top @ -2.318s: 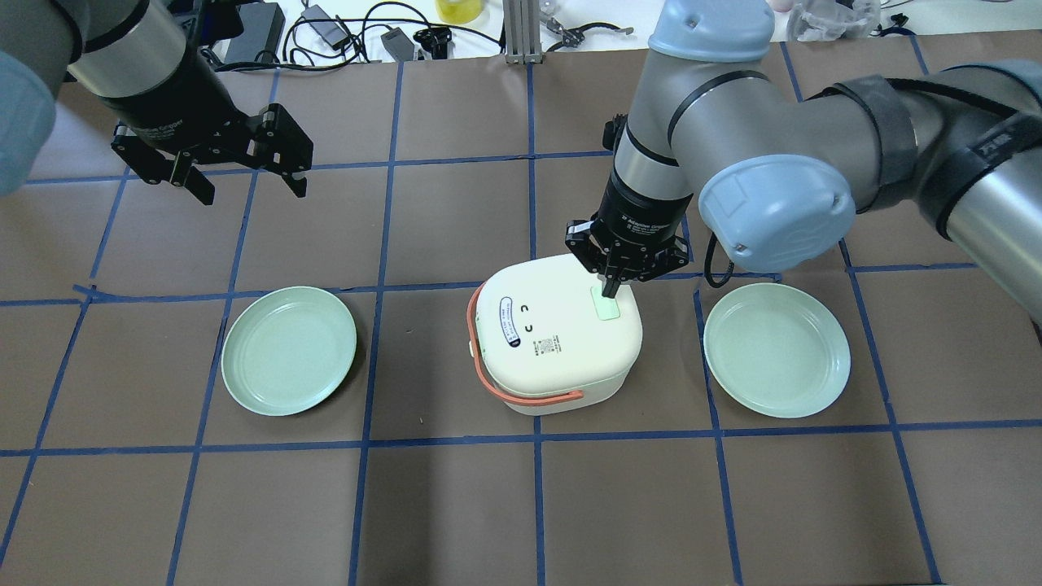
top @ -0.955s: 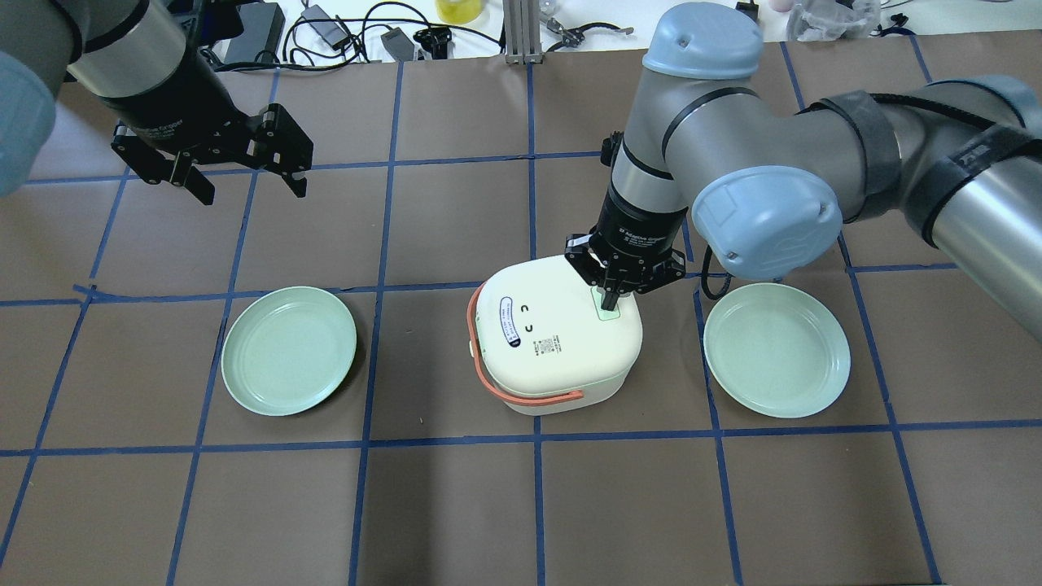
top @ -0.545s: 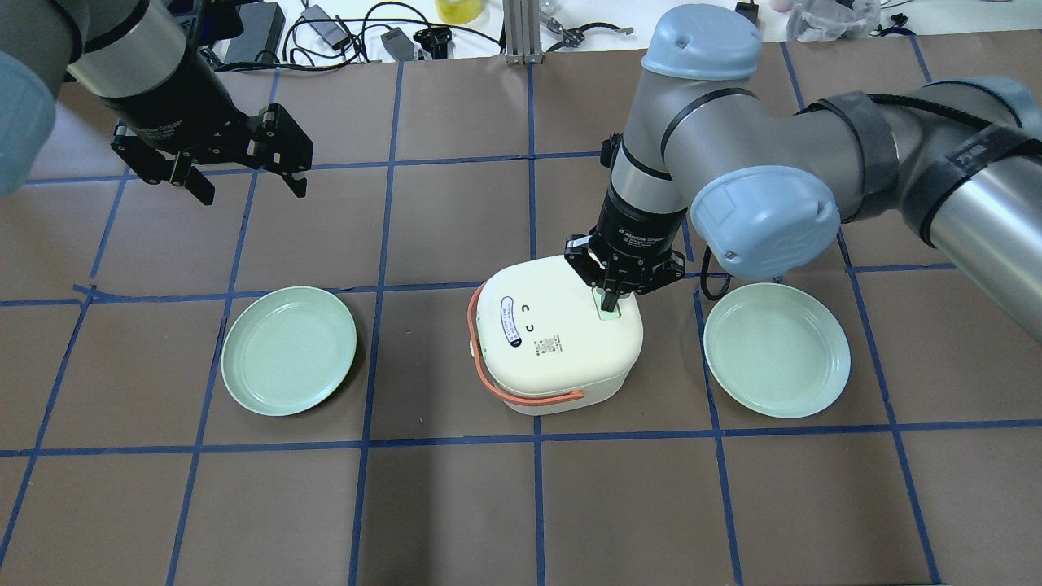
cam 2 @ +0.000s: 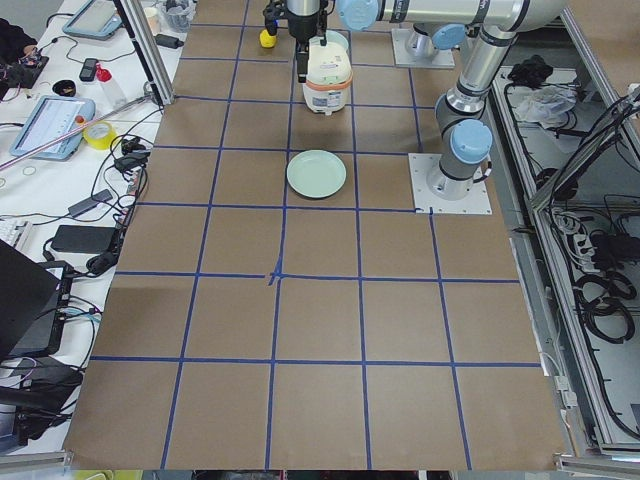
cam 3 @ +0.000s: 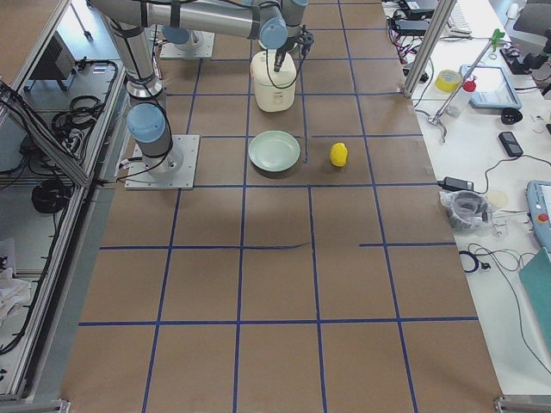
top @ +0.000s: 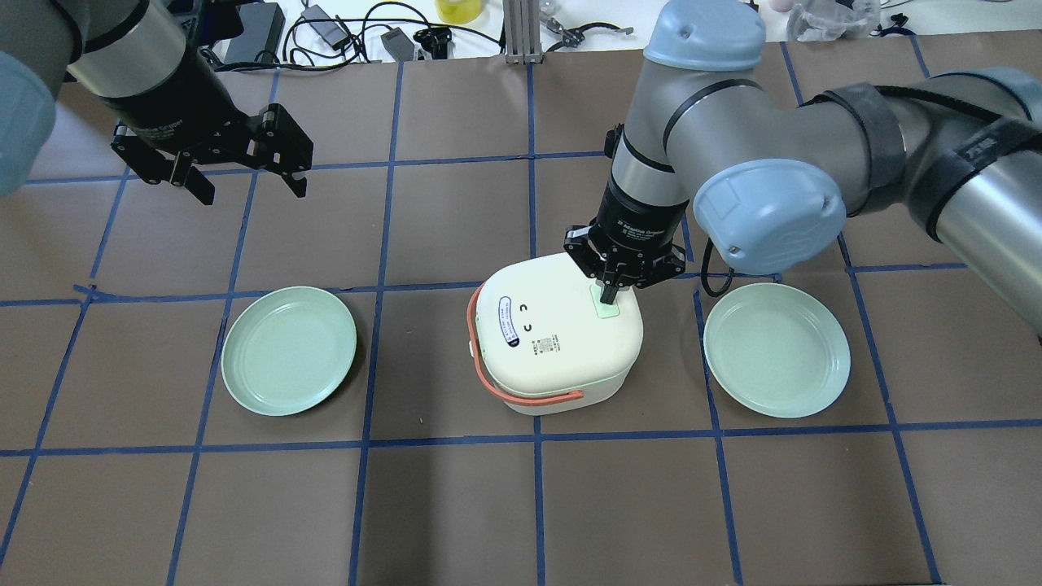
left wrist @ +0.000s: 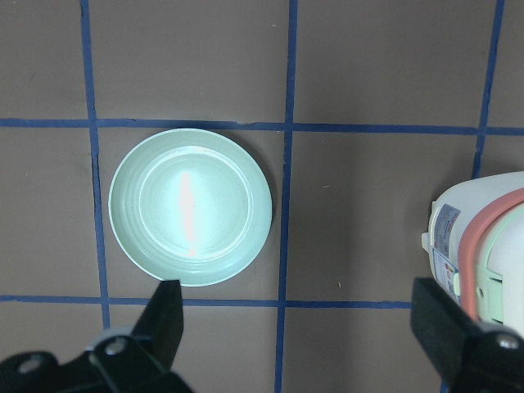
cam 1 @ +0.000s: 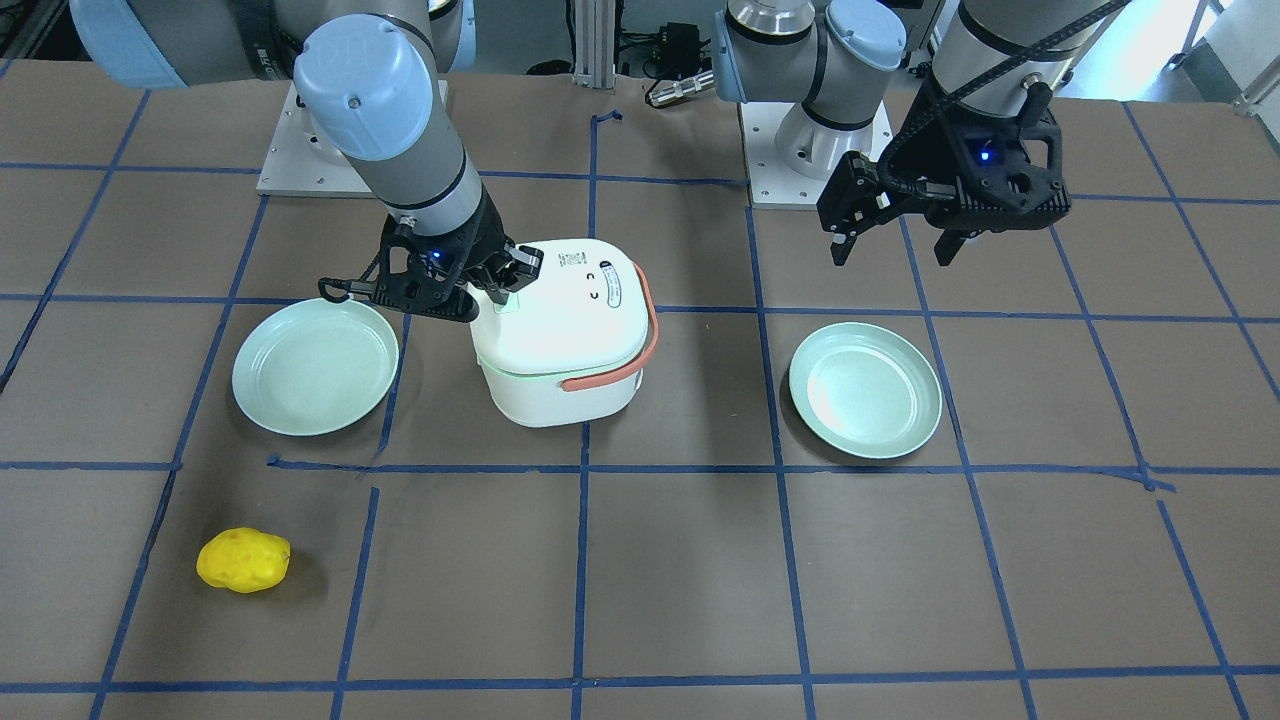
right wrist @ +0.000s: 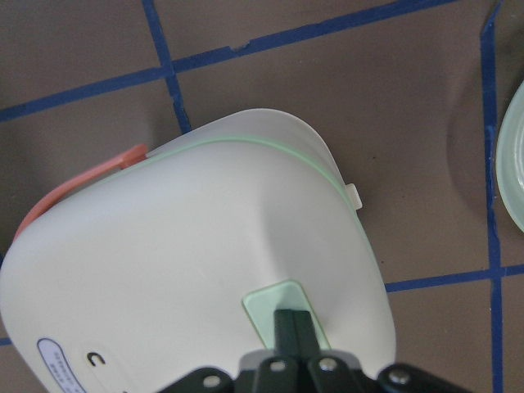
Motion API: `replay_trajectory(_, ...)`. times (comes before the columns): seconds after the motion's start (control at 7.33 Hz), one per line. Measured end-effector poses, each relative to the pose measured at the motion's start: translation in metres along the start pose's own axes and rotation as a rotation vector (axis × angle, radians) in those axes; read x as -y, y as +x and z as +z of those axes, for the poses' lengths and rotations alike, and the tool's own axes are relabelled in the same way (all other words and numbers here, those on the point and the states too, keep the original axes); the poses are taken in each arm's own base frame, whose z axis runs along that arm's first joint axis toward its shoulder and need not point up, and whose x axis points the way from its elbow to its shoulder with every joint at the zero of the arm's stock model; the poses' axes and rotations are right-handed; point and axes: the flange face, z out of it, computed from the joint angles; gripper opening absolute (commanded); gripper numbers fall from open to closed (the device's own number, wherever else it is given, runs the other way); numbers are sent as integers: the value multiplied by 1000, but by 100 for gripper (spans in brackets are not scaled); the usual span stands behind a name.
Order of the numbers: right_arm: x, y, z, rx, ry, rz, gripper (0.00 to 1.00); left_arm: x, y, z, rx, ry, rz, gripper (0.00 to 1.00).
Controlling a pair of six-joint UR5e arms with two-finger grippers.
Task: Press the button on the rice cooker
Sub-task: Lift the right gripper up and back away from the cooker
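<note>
The rice cooker (top: pixel 558 334) has a smooth cream plastic shell with a soft sheen. Its handle (top: pixel 529 398) looks like matt coral plastic, and its button (top: pixel 606 312) is smooth and pale green. The plate (left wrist: pixel 190 205) on the robot's left of the rice cooker is glossy and catches a streak of light. Matt brown paper covers the table (top: pixel 456 513), gridded with blue tape (top: pixel 538 505).

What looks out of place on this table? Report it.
Only a yellow lump lies loose on the table, away from the robot beyond one green plate. The rice cooker stands upright; nothing looks spilled or damaged.
</note>
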Motion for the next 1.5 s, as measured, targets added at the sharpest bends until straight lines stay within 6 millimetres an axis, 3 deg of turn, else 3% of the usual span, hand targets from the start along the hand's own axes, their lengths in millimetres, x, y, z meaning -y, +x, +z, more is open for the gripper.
replay_trajectory(0.14,0,-4,-23,15,41,15,14,0,0,0,0,0,0,100)
replay_trajectory(0.27,-1,-8,-48,27,82,19,89,0,0,0,0,0,0,100)
replay_trajectory(0.41,0,-9,-72,27,117,23,100,0,0,0,0,0,0,100)
replay_trajectory(0.82,9,-1,-108,-38,209,29,100,0,0,0,0,0,0,100)
replay_trajectory(1.23,16,14,-115,-90,222,-49,100,0,0,0,0,0,0,100)
replay_trajectory(1.5,21,35,-123,-125,212,-134,100,0,0,0,0,0,0,100)
